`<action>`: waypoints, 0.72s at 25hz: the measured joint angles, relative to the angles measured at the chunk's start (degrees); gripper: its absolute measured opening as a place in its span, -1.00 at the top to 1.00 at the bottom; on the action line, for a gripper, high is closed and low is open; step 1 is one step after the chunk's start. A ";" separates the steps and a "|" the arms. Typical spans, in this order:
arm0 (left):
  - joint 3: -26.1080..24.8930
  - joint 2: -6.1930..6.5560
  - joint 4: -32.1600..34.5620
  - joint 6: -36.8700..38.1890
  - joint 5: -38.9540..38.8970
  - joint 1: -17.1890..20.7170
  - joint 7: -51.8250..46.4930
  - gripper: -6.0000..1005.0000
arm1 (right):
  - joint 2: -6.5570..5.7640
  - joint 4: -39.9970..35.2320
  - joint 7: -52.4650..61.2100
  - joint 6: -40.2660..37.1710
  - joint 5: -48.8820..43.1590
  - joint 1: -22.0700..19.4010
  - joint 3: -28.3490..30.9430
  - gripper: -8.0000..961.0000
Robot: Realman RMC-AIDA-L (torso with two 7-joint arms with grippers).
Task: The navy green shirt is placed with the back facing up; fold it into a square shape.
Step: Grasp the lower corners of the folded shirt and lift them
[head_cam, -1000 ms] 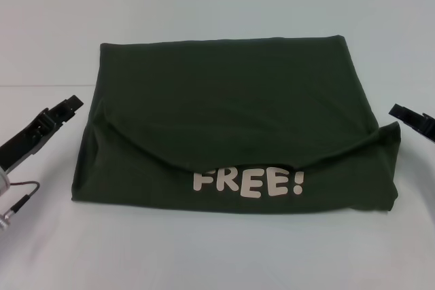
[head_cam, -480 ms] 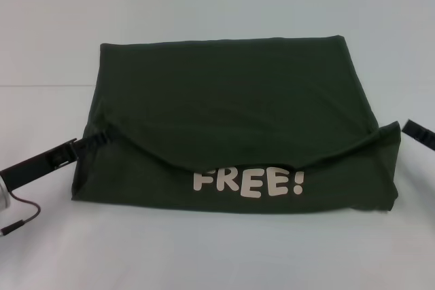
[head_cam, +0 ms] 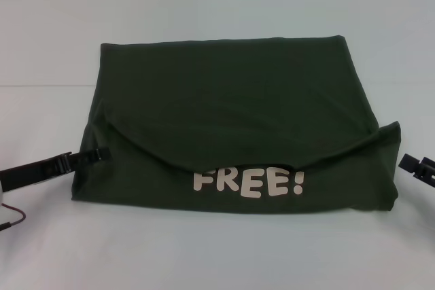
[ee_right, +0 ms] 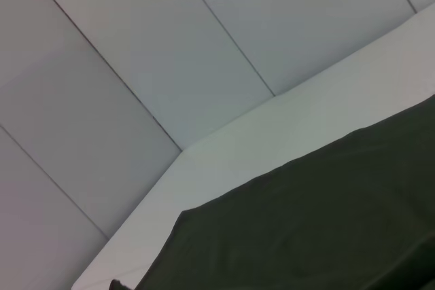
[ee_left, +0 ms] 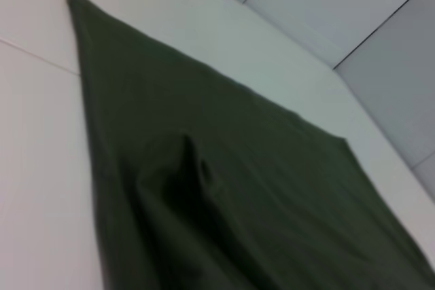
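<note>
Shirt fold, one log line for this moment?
shirt: partly folded, print up | left gripper: at its left edge | right gripper: beside right edge

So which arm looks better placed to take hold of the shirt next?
Left, probably. The left end effector already reaches the navy green shirt at its left edge, while the right end effector sits just off the shirt's right edge, apart from the fabric.

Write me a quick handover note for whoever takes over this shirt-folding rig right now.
Left gripper: low at the navy green shirt's left edge, tips touching the fabric; grip unclear.
Right gripper: just off the shirt's right edge, not touching.
Shirt: on the white table, partly folded, top layer draped forward, its curved edge just above the FREE! print.
Left to do: probably a final fold and tidying of the uneven edges into a square.
</note>
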 joint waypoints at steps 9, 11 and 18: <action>0.91 -1.27 0.15 -5.76 1.22 -0.66 1.03 -0.78 | 0.30 0.07 -0.22 0.00 -1.40 0.62 -0.08 -0.94; 1.38 -1.32 -0.04 -6.14 1.22 -0.67 1.03 -0.78 | 0.31 0.09 -0.22 0.09 -1.41 0.74 -0.08 -0.94; 1.95 -2.15 -0.28 -7.50 1.22 -0.68 2.22 -0.78 | 0.31 0.14 -0.22 0.47 -1.44 1.13 -0.08 -0.94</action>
